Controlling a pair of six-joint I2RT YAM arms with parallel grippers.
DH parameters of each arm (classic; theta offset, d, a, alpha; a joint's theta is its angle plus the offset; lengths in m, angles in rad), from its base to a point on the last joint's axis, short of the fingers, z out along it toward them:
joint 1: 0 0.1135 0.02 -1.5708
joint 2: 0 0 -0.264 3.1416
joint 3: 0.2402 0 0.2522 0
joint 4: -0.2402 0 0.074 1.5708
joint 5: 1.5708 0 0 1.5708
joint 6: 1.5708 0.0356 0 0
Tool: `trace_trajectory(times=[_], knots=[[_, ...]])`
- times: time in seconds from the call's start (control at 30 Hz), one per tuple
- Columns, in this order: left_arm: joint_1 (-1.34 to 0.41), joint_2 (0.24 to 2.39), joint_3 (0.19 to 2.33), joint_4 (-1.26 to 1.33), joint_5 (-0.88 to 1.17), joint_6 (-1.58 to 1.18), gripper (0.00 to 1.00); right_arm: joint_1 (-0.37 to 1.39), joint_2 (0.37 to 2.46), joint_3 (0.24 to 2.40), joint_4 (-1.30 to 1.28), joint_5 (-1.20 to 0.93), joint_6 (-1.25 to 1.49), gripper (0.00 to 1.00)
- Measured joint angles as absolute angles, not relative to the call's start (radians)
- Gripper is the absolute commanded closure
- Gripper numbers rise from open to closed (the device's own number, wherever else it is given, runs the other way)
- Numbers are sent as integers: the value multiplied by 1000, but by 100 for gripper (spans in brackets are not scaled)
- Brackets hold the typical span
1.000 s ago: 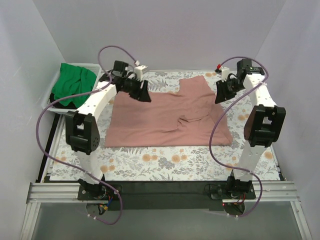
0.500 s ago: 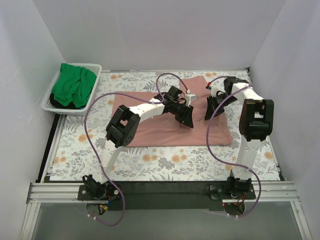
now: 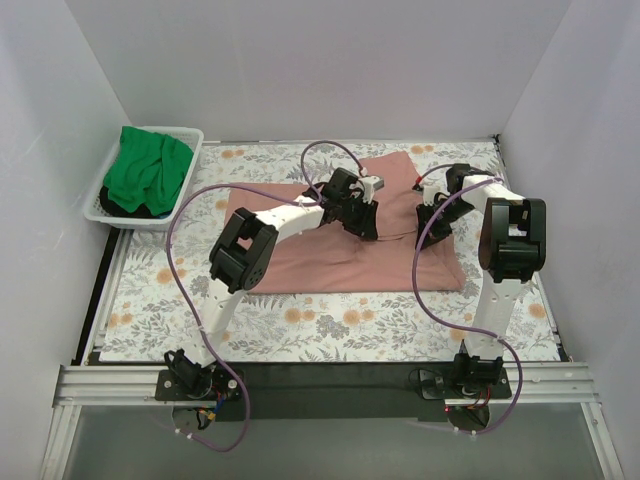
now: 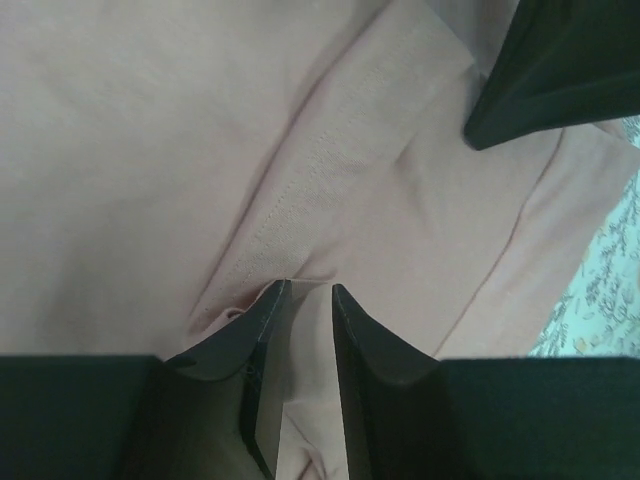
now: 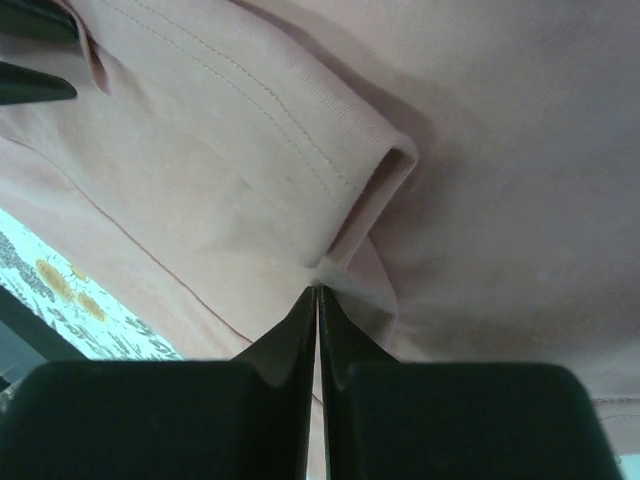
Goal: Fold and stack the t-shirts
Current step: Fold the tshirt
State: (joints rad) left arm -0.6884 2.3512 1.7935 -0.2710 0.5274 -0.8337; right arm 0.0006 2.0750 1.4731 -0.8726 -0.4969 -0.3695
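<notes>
Overhead, the dusty salmon-pink cloth t-shirt [image 3: 300, 250] lies spread on the floral grey-and-orange cloth [image 3: 300, 325], both arms reaching onto its right half. The bright green cloth t-shirt [image 3: 148, 170] sits bunched in the white slotted plastic basket [image 3: 188, 134] at far left. Only the wrist cameras reveal the fingertips: the left gripper [image 4: 308, 287] holds nothing between narrowly parted fingers just over the pink cloth, and the right gripper [image 5: 318, 290] presses its fingers together on a thin fold beside a rolled hem.
</notes>
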Motion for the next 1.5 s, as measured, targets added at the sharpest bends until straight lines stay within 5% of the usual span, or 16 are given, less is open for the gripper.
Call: trace_trajectory(times=[0.43, 0.6, 0.97, 1.5], knots=[[-571, 2415, 1890, -209, 495, -850, 76, 2, 2075, 1473, -860, -477, -369, 94], [-525, 2321, 1739, -159, 602, -813, 75, 16, 2075, 1474, -860, -477, -369, 94], [-702, 2240, 1633, -130, 687, -817, 75, 22, 2065, 1512, -863, -502, -349, 94], [-691, 2353, 1730, -150, 560, -847, 75, 22, 2083, 1526, -863, -481, -340, 97]])
